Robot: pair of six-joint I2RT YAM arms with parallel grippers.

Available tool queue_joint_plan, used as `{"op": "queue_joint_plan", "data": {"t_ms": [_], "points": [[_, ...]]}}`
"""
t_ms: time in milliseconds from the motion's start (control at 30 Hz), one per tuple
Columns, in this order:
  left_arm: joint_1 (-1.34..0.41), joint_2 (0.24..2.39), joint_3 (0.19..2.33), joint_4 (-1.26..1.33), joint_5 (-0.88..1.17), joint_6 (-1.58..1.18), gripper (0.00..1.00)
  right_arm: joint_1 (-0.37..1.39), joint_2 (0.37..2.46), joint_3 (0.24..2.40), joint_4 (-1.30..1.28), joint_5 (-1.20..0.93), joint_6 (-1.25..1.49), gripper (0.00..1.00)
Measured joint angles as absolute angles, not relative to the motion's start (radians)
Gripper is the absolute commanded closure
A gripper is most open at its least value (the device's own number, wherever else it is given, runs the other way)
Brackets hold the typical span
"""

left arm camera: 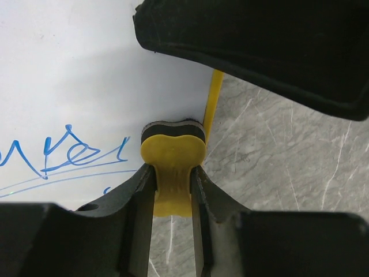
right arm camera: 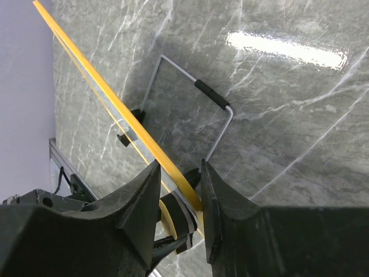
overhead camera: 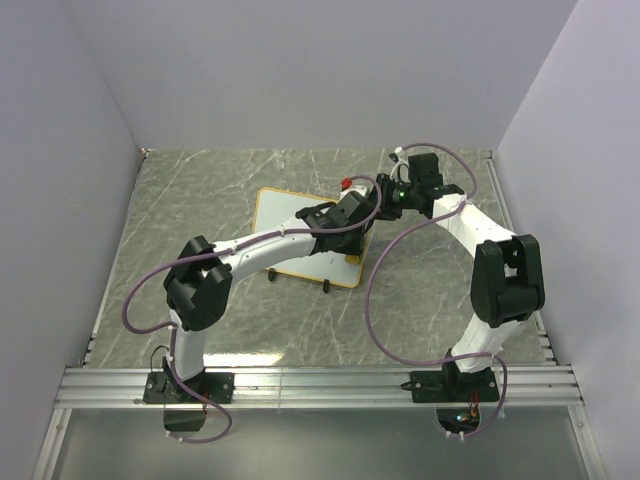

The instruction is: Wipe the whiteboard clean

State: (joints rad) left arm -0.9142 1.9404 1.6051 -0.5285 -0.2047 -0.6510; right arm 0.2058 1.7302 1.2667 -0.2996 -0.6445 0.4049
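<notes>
Marble table [overhead camera: 200, 200]: left end effector [left arm camera: 173, 176] clamps eraser [left arm camera: 173, 150]; right end effector [right arm camera: 180, 199] clamps whiteboard [right arm camera: 115, 103] edge.

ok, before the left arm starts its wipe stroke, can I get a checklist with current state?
1. Eraser clamped in left gripper: ok, both fingers pinch its yellow body.
2. Whiteboard held by right gripper: ok, the fingers are closed on its yellow frame.
3. Eraser felt touching the board surface: cannot tell from these views.
4. Blue scribbles located: ok, they lie left of the eraser in the left wrist view, with one line running right up to it.
5. Board clean: not ok, the writing is unerased.
</notes>
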Motion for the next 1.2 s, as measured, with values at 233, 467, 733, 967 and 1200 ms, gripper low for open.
{"op": "queue_joint_plan", "data": {"t_ms": [233,467,733,967,1200], "points": [[-0.926,1.924,1.536,-0.438,-0.256,-0.665,1.00,0.206,1.730,1.267,-0.306,-0.646,0.375,1.00],[-0.941,1.890,1.453,-0.341,-0.356,-0.705,1.00,0.206,1.730,1.267,-0.311,-0.648,0.365,1.00],[-0.941,1.880,1.431,-0.317,-0.456,-0.719,1.00,0.206,1.730,1.268,-0.318,-0.648,0.364,1.00],[-0.903,1.872,1.415,-0.319,-0.468,-0.719,1.00,0.206,1.730,1.268,-0.318,-0.639,0.364,1.00],[-0.775,1.774,1.237,-0.287,-0.468,-0.729,1.00,0.206,1.730,1.271,-0.331,-0.639,0.365,1.00]]}}
